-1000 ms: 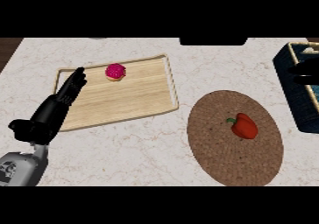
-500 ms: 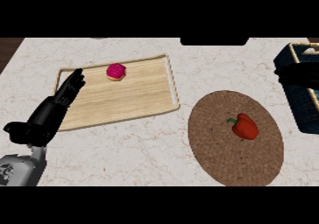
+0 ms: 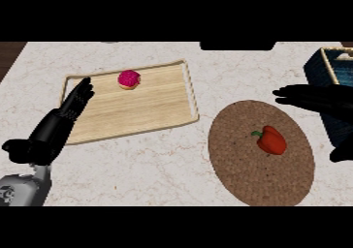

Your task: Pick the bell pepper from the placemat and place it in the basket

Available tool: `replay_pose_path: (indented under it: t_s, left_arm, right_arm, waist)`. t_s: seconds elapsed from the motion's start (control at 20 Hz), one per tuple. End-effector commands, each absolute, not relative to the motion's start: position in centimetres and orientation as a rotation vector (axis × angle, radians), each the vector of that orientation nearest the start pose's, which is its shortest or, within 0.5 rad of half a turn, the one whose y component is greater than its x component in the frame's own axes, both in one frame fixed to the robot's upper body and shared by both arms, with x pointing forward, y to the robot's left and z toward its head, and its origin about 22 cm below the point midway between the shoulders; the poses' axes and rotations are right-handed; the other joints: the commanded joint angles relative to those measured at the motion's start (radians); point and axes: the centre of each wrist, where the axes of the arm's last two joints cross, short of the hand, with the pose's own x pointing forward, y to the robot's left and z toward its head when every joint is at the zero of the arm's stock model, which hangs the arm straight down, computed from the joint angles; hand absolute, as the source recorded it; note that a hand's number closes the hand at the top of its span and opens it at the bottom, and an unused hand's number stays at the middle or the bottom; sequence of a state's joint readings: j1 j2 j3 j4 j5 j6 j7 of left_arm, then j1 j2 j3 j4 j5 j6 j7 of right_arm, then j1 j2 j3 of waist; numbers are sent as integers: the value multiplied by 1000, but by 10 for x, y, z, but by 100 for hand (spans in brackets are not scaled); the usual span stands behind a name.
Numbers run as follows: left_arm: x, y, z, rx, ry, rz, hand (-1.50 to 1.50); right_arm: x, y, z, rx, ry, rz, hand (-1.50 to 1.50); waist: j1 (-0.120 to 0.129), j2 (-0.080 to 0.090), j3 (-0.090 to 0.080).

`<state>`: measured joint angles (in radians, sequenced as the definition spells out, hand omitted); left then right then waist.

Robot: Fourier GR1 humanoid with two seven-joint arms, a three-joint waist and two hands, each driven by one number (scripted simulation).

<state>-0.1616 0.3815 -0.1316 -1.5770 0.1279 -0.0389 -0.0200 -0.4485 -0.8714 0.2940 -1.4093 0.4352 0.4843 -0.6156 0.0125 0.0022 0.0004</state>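
Bell pepper [image 3: 271, 140] alone on placemat [image 3: 240, 169] — right hand [image 3: 324, 100] spread, basket [image 3: 335, 72] edge-cropped.

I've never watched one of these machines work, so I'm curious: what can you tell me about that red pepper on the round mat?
The bell pepper is glossy red with a short green stem at its upper left end. It lies on its side, whole, right of the middle of a round brown woven-looking placemat on the pale marble-like counter. Nothing but the mat touches it. The right hand is above and to its right, fingers straight, clear of it.
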Motion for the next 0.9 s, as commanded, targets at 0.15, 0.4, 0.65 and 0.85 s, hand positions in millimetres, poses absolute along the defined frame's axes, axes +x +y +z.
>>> replay_pose_path:
  t_s: [0.15,0.4,0.65,0.85]
  left_arm:
    - [282,261,67,29,-1686,-386,0]
    - [270,265,63,31,-1688,-381,0]
    - [276,249,66,19,-1677,-392,0]
    - [276,278,75,33,-1681,-399,0]
  right_arm:
    - [347,-327,121,-120,-1626,1760,-150]
    - [339,-321,124,-110,-1661,1741,-150]
    - [329,-324,115,-11,-1657,1750,-150]
    - [324,-320,111,-28,-1649,1770,-150]
  waist:
    - [-1,0,0]
    - [-7,-2,0]
    - [-11,-3,0]
    - [-9,-3,0]
